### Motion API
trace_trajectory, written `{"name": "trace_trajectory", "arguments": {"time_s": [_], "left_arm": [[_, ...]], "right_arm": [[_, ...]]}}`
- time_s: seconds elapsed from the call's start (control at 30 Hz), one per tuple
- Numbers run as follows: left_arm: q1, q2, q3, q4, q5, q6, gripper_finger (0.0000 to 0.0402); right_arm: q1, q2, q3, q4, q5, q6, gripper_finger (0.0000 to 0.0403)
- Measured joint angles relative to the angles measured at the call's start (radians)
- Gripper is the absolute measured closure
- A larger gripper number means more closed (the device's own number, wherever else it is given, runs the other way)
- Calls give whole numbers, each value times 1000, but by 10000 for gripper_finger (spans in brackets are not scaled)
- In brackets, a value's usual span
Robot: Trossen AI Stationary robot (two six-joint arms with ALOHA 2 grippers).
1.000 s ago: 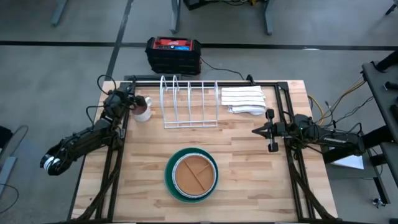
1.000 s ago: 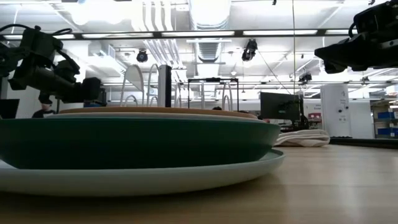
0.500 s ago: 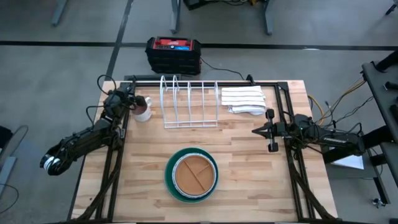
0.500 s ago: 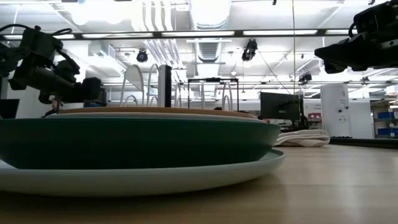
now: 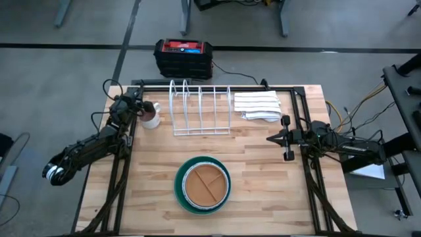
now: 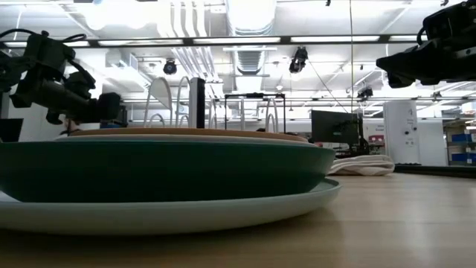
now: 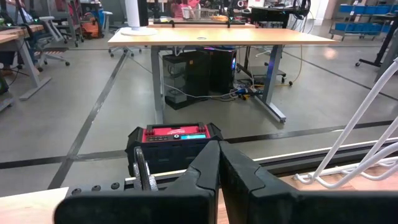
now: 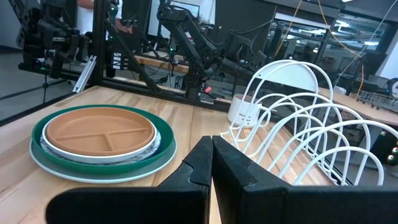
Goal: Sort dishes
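The stacked plates (image 5: 202, 185) sit at the desk's (image 5: 263, 191) near edge, bare wood all around them. The left hand (image 5: 137, 105) hovers pressed together at the far-left corner beside the mug (image 5: 151, 116). The right hand (image 5: 279, 138) hovers pressed together near the right edge.

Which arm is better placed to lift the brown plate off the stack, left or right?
Probably the right. Its hand faces the table's middle, toward the brown plate; the left hand sits at the far corner by the mug, pointing away.
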Motion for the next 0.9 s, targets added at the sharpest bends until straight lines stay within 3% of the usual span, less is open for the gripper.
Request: {"name": "trace_trajectory", "arguments": {"time_s": [0.2,0.37,0.53,0.6,0.73,0.9], "left_arm": [[0,0,0,0,0,0,401],[0,0,0,0,0,0,401],[0,0,0,0,0,-4,401],[-3,0,0,0,13,-96,401],[-7,-14,0,42,109,-485,401],[-7,-70,22,39,90,-547,401]], "right_arm": [[0,0,0,2,0,-17,403],[0,0,0,15,1,-249,403],[0,0,0,15,1,-331,403],[0,0,0,15,1,-330,403],[0,0,0,15,0,-289,403],[0,-1,0,69,0,-340,403]]}}
